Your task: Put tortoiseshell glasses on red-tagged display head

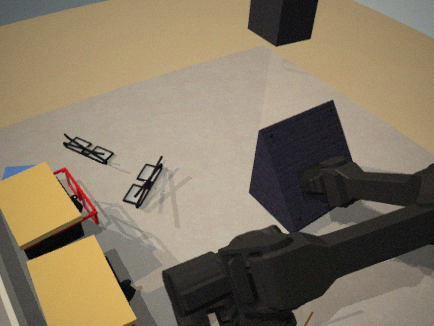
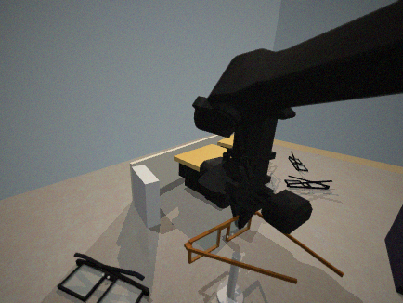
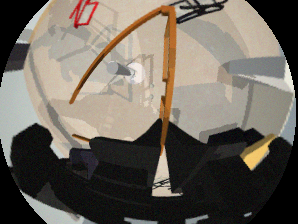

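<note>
The tortoiseshell glasses (image 2: 241, 263) (image 3: 170, 60) hang in my gripper (image 2: 241, 224) (image 3: 161, 121), which is shut on the top of the front frame. The temples are unfolded; a temple tip of the glasses (image 1: 310, 318) shows at the bottom edge of the top view. The nearer display head (image 1: 80, 280) (image 2: 200, 157) has a flat yellow top and stands behind the gripper in the exterior view, apart from the glasses. The other head (image 1: 37, 202) (image 2: 226, 140) wears red glasses (image 1: 80, 190). No red tag is visible; the heads' faces are mostly hidden.
A grey post (image 2: 234, 274) (image 3: 120, 69) on a round base stands below the held glasses. A white block (image 2: 144, 191) stands left of the heads. Black glasses (image 1: 89, 150) (image 1: 145, 185) (image 2: 116, 270) lie around. A dark wedge (image 1: 300, 145) (image 2: 395, 246) stands at the right.
</note>
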`<state>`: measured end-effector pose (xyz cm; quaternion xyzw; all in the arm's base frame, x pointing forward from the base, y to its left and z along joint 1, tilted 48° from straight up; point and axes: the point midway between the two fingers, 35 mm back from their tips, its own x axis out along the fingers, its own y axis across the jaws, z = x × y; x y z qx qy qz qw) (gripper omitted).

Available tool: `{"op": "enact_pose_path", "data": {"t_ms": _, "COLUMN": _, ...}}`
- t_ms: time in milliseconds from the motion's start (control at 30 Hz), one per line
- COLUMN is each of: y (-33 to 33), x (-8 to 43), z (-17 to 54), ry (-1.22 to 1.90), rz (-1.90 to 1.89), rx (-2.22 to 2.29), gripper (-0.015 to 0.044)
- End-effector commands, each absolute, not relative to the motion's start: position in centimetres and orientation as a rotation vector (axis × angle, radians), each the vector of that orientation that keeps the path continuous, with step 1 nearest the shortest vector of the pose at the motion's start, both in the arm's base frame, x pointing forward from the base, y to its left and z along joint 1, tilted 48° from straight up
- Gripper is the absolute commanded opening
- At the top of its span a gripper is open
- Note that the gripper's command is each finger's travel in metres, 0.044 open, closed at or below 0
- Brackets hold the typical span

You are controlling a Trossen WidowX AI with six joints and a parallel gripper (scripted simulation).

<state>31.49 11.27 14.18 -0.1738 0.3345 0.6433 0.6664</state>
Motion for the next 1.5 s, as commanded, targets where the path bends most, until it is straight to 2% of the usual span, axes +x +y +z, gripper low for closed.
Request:
{"op": "enact_pose_path", "data": {"t_ms": 0, "y": 11.8, "x": 31.3, "z": 13.7, "ry": 0.752, "rz": 1.447, "rx": -0.385, "gripper": 0.0}}
{"op": "enact_pose_path", "data": {"t_ms": 1467, "y": 9.6, "x": 32.5, "z": 11.1, "ry": 0.753, "rz": 1.447, "rx": -0.386, "gripper": 0.0}}
